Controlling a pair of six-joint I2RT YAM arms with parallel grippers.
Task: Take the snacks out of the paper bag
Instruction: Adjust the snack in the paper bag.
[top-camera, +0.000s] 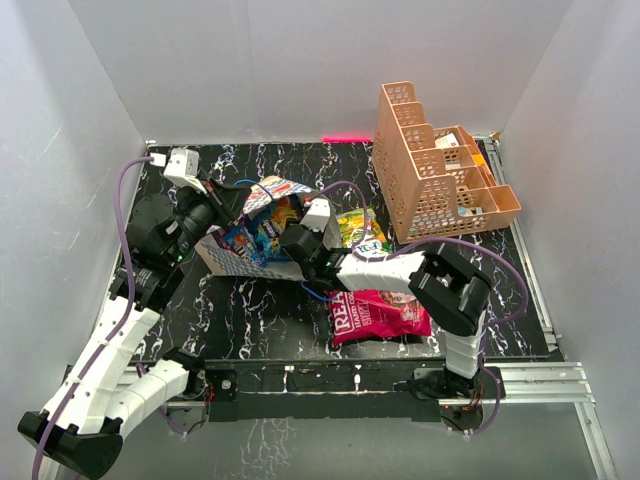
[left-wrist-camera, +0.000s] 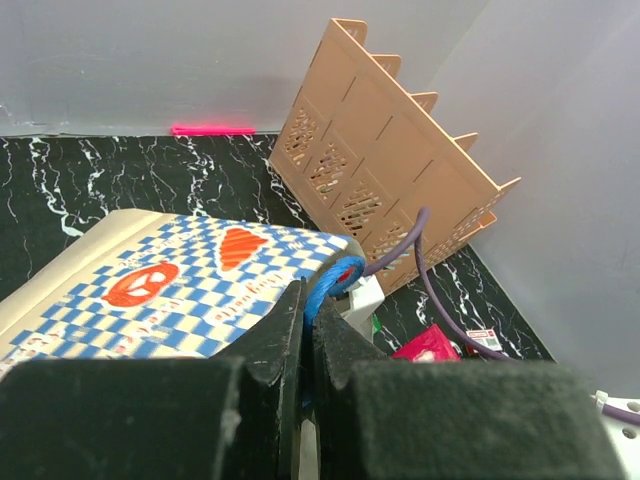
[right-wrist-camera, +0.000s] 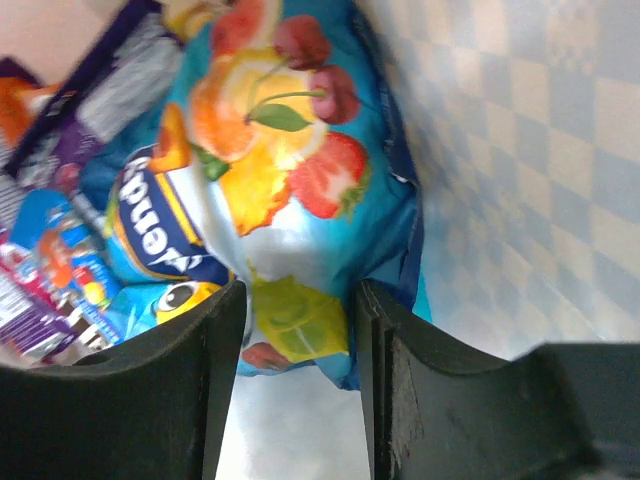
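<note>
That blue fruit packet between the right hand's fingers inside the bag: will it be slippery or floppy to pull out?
Probably slippery: the blue fruit packet looks glossy, so it may slide from the right hand. Likely floppy and light: its foil is creased and bends against the paper bag wall.

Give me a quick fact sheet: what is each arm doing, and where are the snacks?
Bag: paper bag lying on its side, mouth facing right in the top view
Left arm: left gripper shut on the blue cord handle
Right arm: right gripper inside the bag mouth, closed on a blue fruit packet
Also inside: purple packet
Already out: red bag and yellow-green packet on the table
Nearby: orange lattice rack, back right
</note>
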